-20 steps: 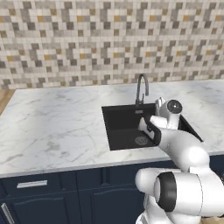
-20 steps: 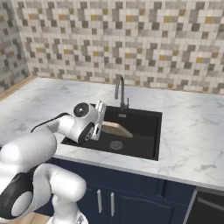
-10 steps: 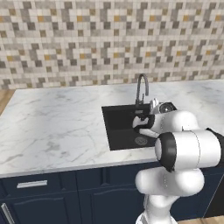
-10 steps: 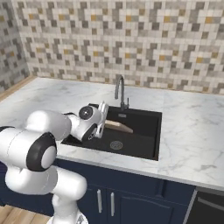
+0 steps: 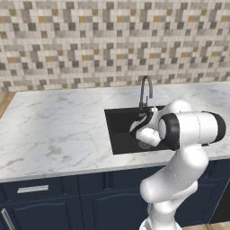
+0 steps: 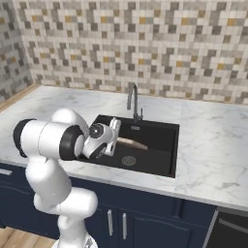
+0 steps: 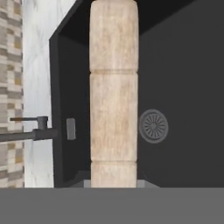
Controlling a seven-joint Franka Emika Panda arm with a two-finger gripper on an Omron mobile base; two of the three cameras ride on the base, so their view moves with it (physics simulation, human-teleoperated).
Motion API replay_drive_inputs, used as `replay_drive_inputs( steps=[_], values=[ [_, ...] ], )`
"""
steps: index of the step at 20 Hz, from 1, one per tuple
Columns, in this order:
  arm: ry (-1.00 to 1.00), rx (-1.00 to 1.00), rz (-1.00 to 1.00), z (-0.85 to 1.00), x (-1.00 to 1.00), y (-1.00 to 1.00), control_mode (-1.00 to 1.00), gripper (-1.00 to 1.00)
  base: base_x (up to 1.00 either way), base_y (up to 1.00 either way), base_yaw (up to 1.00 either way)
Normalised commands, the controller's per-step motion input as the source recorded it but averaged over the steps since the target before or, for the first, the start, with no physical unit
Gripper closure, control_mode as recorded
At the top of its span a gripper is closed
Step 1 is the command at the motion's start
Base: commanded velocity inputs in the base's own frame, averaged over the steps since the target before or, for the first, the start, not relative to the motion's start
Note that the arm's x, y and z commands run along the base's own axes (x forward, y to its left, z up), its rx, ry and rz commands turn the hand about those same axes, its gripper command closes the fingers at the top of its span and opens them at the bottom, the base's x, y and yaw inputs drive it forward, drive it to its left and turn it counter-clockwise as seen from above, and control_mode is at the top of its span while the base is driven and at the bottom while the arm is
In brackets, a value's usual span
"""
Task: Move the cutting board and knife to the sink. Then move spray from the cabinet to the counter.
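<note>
The cutting board [image 7: 113,96], a pale brown wooden slab seen edge-on, runs up the middle of the hand view over the black sink [image 7: 188,65]. My gripper [image 7: 114,183] is shut on its near end. From the right base view the cutting board [image 6: 134,143] juts out of the gripper [image 6: 115,136] low inside the sink [image 6: 167,130], above the round drain [image 6: 128,160]. In the left base view the gripper [image 5: 138,126] hangs inside the sink [image 5: 117,117] below the faucet [image 5: 145,90]. The knife and the spray are out of view.
The white marble counter [image 5: 58,128] surrounds the basin, with dark navy drawers [image 5: 40,197] below. The gooseneck faucet [image 6: 131,99] stands at the sink's back edge, close to the hand. My bulky white arm [image 5: 193,130] leans over the sink's front right rim.
The arm has folded down and forward over the sink's front edge. The hand has shifted slightly within the basin, still gripping the board.
</note>
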Motion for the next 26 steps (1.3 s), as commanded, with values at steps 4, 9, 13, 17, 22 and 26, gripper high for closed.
replay_drive_inputs(
  steps=[4,9,13,17,22,26],
  values=[
    [0.16,0.0,0.0,-0.18,0.56,0.0,-1.0,1.0,0.0,0.0,0.0],
    [0.04,0.01,0.03,-0.08,0.5,0.0,-1.0,1.0,0.0,0.0,0.0],
    [0.0,0.04,0.07,-0.2,0.29,0.0,-1.0,1.0,0.0,0.0,0.0],
    [0.0,0.06,0.06,-0.36,0.11,-0.01,-1.0,1.0,0.0,0.0,0.0],
    [0.0,0.05,0.05,-0.25,0.11,0.0,-1.0,1.0,0.0,0.0,0.0],
    [0.0,0.08,0.03,-0.26,0.1,0.0,-1.0,1.0,0.0,0.0,0.0]
  ],
)
